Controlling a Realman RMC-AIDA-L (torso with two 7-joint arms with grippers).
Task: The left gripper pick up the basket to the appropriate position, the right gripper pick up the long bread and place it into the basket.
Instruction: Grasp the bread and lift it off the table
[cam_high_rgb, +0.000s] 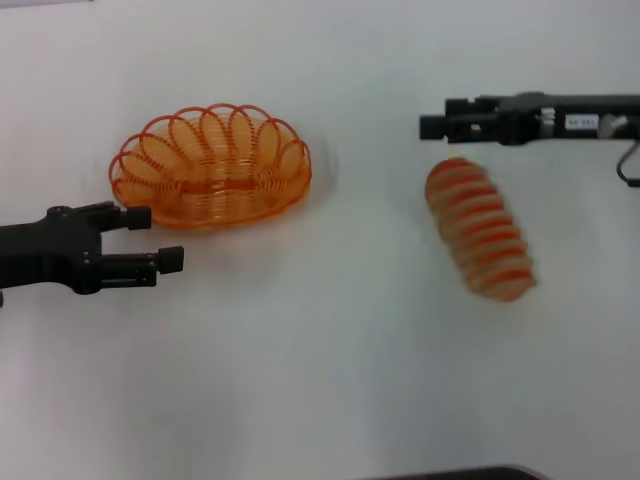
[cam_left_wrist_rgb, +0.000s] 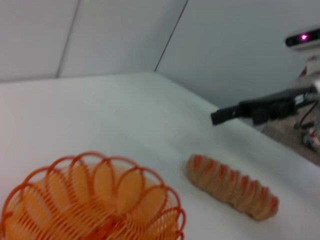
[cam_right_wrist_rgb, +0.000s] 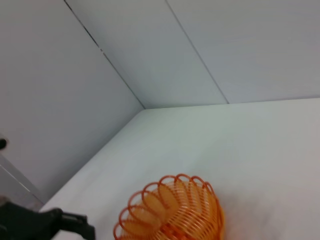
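- While both arms reach in from the sides, the left hand sits low at the left of the white bench, just nearer than the basket; its two fingers stand apart with an empty gap between them, and nothing is held.
- The far finger's tip lies just beside the basket's near-left rim; whether it touches cannot be told.
- The basket, an oval of orange wire loops, stands upright and empty on the bench toward the far left.
- The long bread lies flat on the bench at the right, well apart from the basket, its length running from far-left to near-right, orange stripes across its top.
- The right hand reaches in from the right just beyond the bread's far end, pointing left and holding nothing; its fingers are apart.
- From the left wrist, the basket, the bread and the right hand beyond it all show.
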